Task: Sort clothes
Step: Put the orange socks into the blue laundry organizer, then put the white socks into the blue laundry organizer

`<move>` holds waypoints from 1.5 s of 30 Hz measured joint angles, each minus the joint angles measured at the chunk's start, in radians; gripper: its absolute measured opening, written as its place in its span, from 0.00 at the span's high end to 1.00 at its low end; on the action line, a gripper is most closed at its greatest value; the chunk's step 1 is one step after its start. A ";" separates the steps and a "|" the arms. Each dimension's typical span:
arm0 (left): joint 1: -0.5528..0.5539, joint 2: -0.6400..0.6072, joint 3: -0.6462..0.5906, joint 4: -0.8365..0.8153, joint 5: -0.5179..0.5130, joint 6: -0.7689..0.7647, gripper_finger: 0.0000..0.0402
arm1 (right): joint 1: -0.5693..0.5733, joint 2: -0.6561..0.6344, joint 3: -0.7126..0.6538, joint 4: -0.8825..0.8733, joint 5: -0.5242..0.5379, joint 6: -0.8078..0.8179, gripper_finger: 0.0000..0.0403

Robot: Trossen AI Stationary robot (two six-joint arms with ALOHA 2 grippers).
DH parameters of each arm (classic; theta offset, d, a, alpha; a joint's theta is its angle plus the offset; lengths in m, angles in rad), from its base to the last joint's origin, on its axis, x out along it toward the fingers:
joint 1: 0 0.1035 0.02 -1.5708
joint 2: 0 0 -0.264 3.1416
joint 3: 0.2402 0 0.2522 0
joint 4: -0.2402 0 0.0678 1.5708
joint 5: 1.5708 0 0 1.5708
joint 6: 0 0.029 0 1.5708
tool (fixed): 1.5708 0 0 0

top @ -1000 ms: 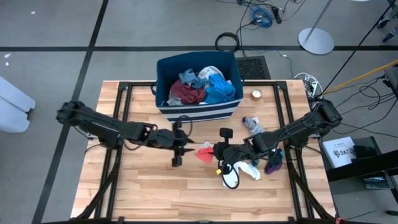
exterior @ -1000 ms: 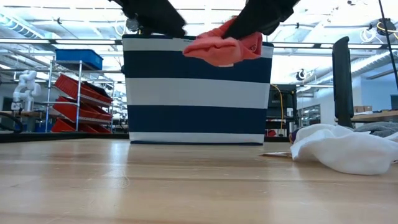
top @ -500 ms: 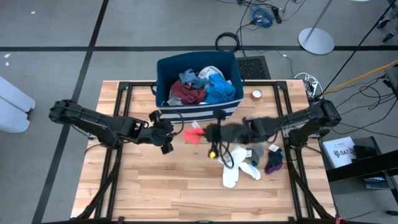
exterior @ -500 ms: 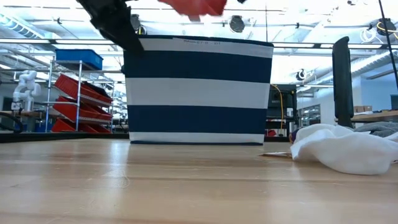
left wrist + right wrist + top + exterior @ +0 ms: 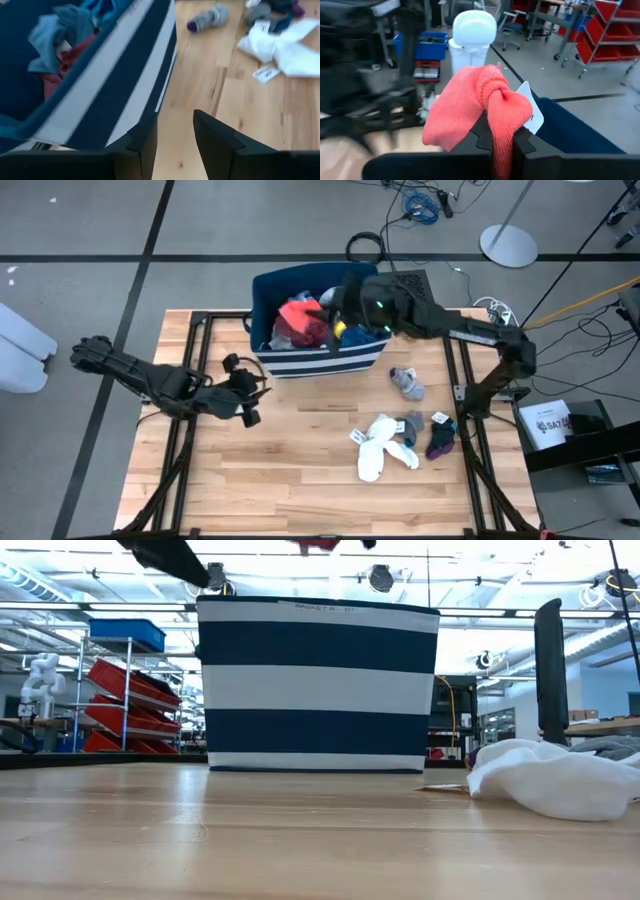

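Observation:
My right gripper is shut on a red cloth, high over the navy, white-striped bin at the table's far middle. In the low view only the cloth's lower edge shows, above the bin. The bin holds maroon, blue and white clothes. My left gripper hovers open to the left of the bin's near wall, with nothing between its fingers. White socks, a grey sock and dark pieces lie flat on the table's right part. My right gripper pinches a bunched, knotted fold of the red cloth between its two fingers. The fingers reach out about level from the table's right side. The cloth is lifted clear above the bin and bulges past the fingertips, with a white tag beside them.
A small round thing sits on the table to the right of the bin. The socks show as a white heap low on the table's right. Bare wood lies in front of the bin and toward the near edge.
My right gripper has risen from the table's middle and swung toward the far edge, carrying the red cloth up over the bin. My left gripper has drawn back toward the table's left edge, away from the cloth.

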 joint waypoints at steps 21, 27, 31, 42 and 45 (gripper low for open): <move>-0.007 -0.024 0.000 0.046 -0.054 0.101 0.69 | -0.199 0.386 -0.001 0.381 -0.292 0.129 0.96; -0.007 -0.021 0.000 0.046 -0.054 0.052 0.69 | -0.200 0.383 -0.001 0.374 -0.287 0.128 0.81; -0.008 -0.014 0.000 0.046 -0.049 0.051 0.69 | -0.199 0.382 -0.001 0.372 -0.288 0.135 0.65; -0.008 0.013 0.000 0.045 -0.047 0.052 0.69 | -0.211 0.272 -0.001 0.305 -0.285 0.169 0.37; -0.008 0.013 0.000 0.051 -0.037 0.051 0.69 | -0.216 0.210 -0.001 0.270 -0.284 0.169 0.36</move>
